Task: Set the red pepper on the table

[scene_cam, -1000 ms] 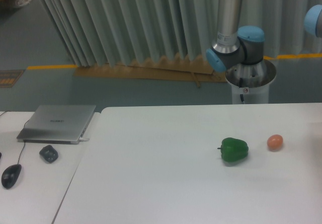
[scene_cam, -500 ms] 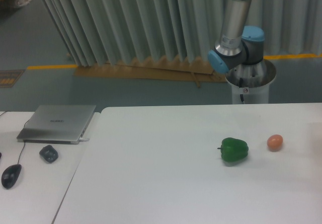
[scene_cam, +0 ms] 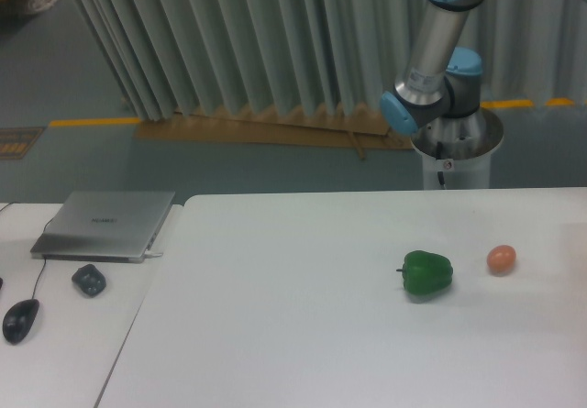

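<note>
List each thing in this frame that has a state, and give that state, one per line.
Green bell pepper: lying on its side on the table, stem pointing left.
Orange-pink ball: resting on the table, apart from the pepper.
Laptop: lid closed, on the side desk.
Red pepper: not in view.
Gripper: out of frame.

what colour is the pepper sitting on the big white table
Green pepper, dark stem; the fixed camera, the only view, shows it.

Green pepper near orange ball; closed laptop, mouse, dark lump on side desk.
</note>
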Motion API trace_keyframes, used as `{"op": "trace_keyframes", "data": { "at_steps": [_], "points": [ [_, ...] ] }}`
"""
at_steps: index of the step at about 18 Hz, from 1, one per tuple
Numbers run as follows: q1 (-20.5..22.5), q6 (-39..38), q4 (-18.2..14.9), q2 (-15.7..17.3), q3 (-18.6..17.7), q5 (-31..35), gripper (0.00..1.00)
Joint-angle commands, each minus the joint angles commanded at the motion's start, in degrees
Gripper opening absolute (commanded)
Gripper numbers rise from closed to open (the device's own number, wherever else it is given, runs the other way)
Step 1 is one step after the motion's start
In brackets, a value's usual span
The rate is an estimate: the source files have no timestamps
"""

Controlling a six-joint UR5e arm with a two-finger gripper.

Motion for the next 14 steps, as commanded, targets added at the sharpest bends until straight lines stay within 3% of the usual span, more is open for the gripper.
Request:
{"op": "trace_keyframes", "data": {
  "at_steps": [4, 11, 14],
  "points": [
    [-0.26, 3.08, 0.18, -0.61, -0.26, 6.49, 1.0],
    [-0.7, 3.25, 2.81, -2.55, -1.05, 7.74, 1.0],
    [-1.31, 4.05, 2.99, -3.25, -1.14, 12.64, 1.0]
  ]
}}
